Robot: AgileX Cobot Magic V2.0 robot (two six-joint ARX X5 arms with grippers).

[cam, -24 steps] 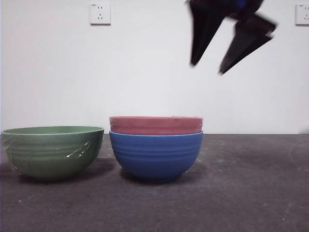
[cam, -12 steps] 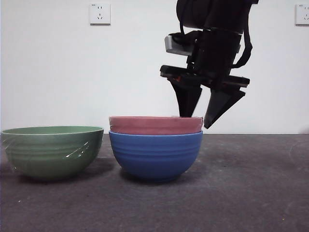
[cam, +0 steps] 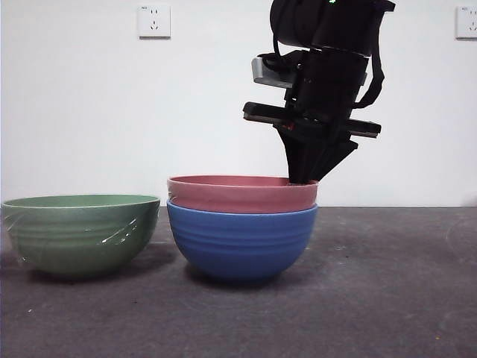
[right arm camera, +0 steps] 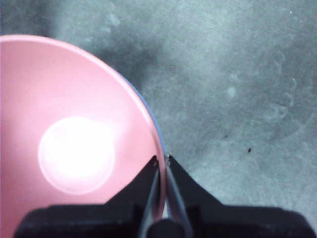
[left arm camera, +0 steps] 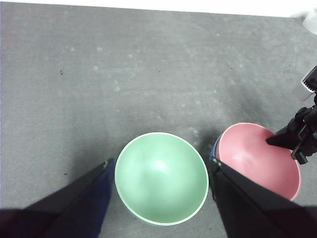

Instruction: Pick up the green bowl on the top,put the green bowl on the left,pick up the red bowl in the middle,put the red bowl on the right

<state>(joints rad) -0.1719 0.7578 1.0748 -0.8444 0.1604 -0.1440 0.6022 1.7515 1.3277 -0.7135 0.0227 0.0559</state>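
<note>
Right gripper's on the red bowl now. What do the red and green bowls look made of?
Red bowl: probably matte plastic or melamine, judging by its thin rim and soft, dull sheen. Green bowl: likely the same, with whitish scuffs on its ridged side. Glazed ceramic can't be ruled out. The right gripper pinches the red rim.

The right gripper's (cam: 304, 177) fingers pinch the red bowl's (cam: 240, 195) rim above the blue bowl (cam: 240, 240), green bowl (cam: 80, 233) alongside
</note>
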